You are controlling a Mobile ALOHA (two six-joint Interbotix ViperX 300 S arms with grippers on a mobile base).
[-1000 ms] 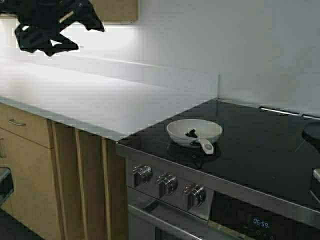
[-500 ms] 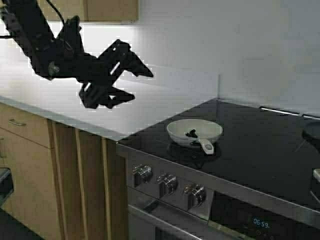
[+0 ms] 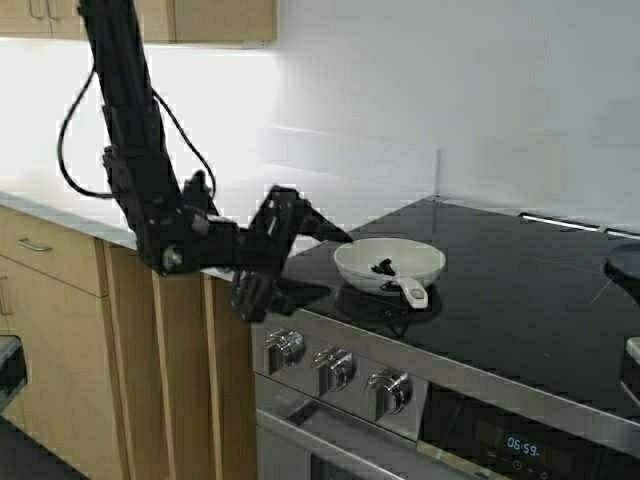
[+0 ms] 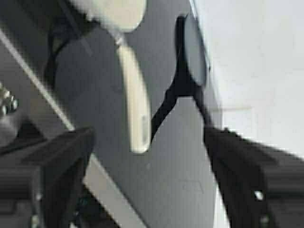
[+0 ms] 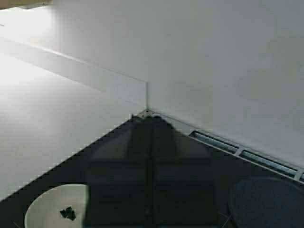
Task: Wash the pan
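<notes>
The pan (image 3: pixel 389 264) is cream-white with dark residue inside and sits on the black cooktop near its front left corner, its short handle (image 3: pixel 412 292) pointing toward the front edge. My left gripper (image 3: pixel 335 265) is open and empty, just left of the pan at rim height. In the left wrist view the handle (image 4: pixel 134 107) lies ahead between the two open fingers (image 4: pixel 57 161), with the pan bowl (image 4: pixel 116 12) beyond. My right gripper (image 5: pixel 151 121) is shut and empty, hovering above the cooktop; the pan (image 5: pixel 57 209) shows below it. The right gripper is outside the high view.
A black pot (image 3: pixel 625 265) stands at the cooktop's right edge and also shows in the right wrist view (image 5: pixel 266 204). Stove knobs (image 3: pixel 332 366) line the front panel. A white countertop (image 3: pixel 200 200) runs left of the stove, with a wall behind.
My left arm has swung down from the upper left to the stove's front left corner, bringing its open gripper beside the pan. The pan has not moved.
</notes>
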